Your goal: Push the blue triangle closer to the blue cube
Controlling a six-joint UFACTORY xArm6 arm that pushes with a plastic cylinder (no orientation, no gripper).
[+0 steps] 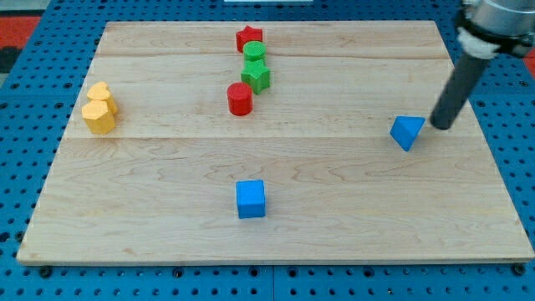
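No writing or label can be read on anything here. A pale wooden board (276, 242) lies on a blue pegboard (25, 92) dotted with holes.

The arm has no gripper, so nothing is grasped or released; it ends in a dark rod, and my tip (440, 127) moves low over the board at the right of the frame, just to the right of the blue triangle (407, 132), very close or touching; I cannot tell which. The blue cube (251, 199) sits at lower centre, well apart from the triangle, with bare wood between them.

At upper centre stands a tight column: a red star (249, 38), a green round block (254, 54) and a green star (257, 75), with a red cylinder (240, 99) just below and left. At the left are two yellow blocks touching: a heart (99, 93) and a hexagon (99, 117).

Count: two blue, two red, two green, two yellow.
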